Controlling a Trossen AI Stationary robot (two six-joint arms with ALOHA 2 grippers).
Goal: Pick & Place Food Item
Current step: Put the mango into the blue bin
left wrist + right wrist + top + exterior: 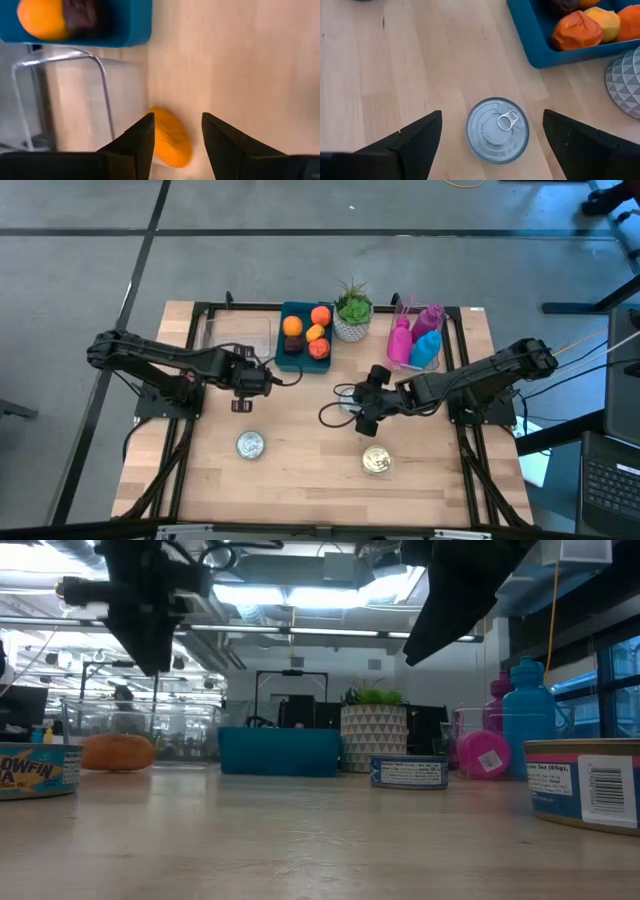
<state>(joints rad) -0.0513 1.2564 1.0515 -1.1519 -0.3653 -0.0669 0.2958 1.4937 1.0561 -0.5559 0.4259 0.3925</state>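
Observation:
An orange food piece [172,142] lies on the wooden table; in the low view the same orange piece [118,752] rests on the tabletop. My left gripper [177,117] hangs open above it, one finger on either side, apart from it. In the high view my left gripper [243,393] covers the piece. My right gripper [492,114] stands wide open over a silver pull-tab can [497,130] that sits upright on the table. A blue tray [288,360] at the table's far side holds several fruits [318,330].
A clear container [235,338] stands left of the tray. Beside the tray are a potted plant [352,315] and pink and blue bottles [415,342]. Two more cans [250,445] [377,461] sit toward the near edge, with bare wood between them.

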